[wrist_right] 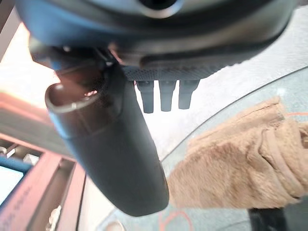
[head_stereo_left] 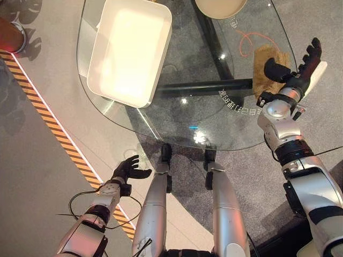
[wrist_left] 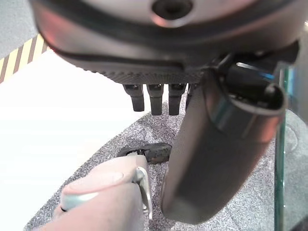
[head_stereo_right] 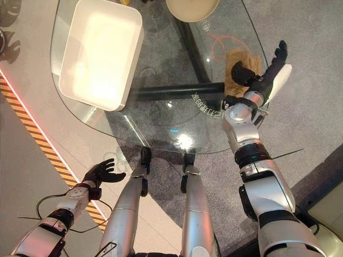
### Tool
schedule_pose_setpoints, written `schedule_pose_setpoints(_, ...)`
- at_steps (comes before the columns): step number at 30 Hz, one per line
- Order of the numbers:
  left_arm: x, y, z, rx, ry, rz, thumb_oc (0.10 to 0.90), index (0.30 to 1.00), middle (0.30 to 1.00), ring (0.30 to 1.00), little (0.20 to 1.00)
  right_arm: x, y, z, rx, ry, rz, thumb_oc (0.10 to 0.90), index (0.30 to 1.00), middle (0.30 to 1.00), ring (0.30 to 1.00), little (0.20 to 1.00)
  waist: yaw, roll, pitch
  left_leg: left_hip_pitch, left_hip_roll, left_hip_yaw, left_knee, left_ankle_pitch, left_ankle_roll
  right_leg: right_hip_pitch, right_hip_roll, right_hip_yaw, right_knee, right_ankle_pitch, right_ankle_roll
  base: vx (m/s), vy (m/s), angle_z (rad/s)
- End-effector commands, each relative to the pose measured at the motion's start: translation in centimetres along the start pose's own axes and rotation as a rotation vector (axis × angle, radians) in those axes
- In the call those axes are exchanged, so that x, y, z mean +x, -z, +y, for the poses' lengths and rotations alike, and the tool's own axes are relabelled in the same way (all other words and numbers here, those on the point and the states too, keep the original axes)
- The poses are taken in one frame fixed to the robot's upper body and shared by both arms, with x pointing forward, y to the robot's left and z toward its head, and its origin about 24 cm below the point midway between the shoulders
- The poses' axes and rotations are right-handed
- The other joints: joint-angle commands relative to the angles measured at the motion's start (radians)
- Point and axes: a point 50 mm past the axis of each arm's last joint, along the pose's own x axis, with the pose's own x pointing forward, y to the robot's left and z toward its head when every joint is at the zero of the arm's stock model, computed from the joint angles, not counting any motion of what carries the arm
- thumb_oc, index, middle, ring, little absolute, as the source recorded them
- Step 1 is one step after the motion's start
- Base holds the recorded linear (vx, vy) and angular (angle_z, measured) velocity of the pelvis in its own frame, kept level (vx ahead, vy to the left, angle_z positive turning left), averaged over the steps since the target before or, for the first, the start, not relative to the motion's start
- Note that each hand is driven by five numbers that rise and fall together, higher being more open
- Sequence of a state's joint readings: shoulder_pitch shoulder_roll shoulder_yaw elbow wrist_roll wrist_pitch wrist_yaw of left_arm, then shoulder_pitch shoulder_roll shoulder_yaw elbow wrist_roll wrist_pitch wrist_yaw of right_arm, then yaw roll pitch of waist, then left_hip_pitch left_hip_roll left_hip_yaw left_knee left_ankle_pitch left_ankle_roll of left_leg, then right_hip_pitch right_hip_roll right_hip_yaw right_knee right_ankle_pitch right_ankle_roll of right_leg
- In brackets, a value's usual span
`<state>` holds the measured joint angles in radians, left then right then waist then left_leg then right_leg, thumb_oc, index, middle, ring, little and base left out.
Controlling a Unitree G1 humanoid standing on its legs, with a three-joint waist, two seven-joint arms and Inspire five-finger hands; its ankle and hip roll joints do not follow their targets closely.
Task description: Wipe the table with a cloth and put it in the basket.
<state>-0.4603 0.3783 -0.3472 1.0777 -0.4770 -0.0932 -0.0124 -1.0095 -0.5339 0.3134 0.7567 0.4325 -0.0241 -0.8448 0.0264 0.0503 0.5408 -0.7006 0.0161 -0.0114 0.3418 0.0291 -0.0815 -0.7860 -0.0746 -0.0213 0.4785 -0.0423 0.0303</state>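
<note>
Tan fleece cloth [head_stereo_left: 266,67] bunched at right edge of glass worktop [head_stereo_left: 203,115]. Right hand [head_stereo_left: 300,67] poised just above it, fingers [wrist_right: 166,96] straight, gripping nothing. White basket [head_stereo_left: 128,51] far left. Left hand [head_stereo_left: 127,170] low beside worktop, relaxed, empty.

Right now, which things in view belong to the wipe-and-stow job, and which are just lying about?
Belongs to the job:
- brown cloth, lying bunched near the table's right edge
- glass table
- white basket, on the table's left part
- right hand, open above the cloth

Lying about:
- pale round dish at the table's far edge
- left hand, open, low beside the table
</note>
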Motion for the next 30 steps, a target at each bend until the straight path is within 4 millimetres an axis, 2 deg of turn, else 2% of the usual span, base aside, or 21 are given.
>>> schedule_pose_setpoints(1,-0.8,2.8,-0.6,-0.025,-0.007,0.061,0.800,0.900,0.900,0.900,0.900,1.4,-4.7,-0.9,0.001,0.011,-0.198,0.800,0.900,0.900,0.900,0.900,-0.009,0.041,-0.021,0.004,-0.054,0.047,0.048,-0.049,0.036,0.073,0.044,-0.069,-0.027,-0.050,-0.027,0.00,0.000,0.00)
schedule_pose_setpoints(7,-0.8,3.0,-1.3,-0.022,0.007,0.062,0.800,0.900,0.900,0.900,0.900,1.3,-3.6,0.1,-0.121,-0.030,-0.130,0.800,0.900,0.900,0.900,0.900,-0.002,0.053,-0.021,0.012,-0.058,0.052,0.039,-0.042,0.036,0.076,0.041,-0.074,-0.030,-0.049,-0.031,0.00,0.000,0.00)
schedule_pose_setpoints(18,-0.7,2.9,-1.9,-0.012,0.021,0.059,0.800,0.900,0.900,0.900,0.900,1.8,-0.6,-0.2,-0.300,-0.041,0.011,0.800,0.900,0.900,0.900,0.900,0.010,0.065,-0.021,0.011,-0.058,0.057,0.034,-0.038,0.038,0.070,0.036,-0.084,-0.024,-0.047,-0.031,0.00,-0.002,0.01)
schedule_pose_setpoints(23,-0.7,2.9,-2.1,-0.007,0.026,0.058,0.800,0.900,0.900,0.900,0.900,1.9,0.0,-0.2,-0.345,-0.043,0.034,0.800,0.900,0.900,0.900,0.900,0.015,0.069,-0.021,0.011,-0.058,0.057,0.031,-0.033,0.038,0.067,0.036,-0.087,-0.021,-0.045,-0.031,0.00,0.000,0.00)
schedule_pose_setpoints(30,-0.6,2.7,-2.2,0.001,0.032,0.057,0.800,0.900,0.900,0.900,0.900,2.4,-0.2,-0.5,-0.422,-0.013,0.029,0.800,0.900,0.900,0.900,0.900,0.024,0.076,-0.021,0.007,-0.061,0.052,0.029,-0.029,0.039,0.061,0.032,-0.093,-0.019,-0.041,-0.027,0.00,-0.001,0.01)
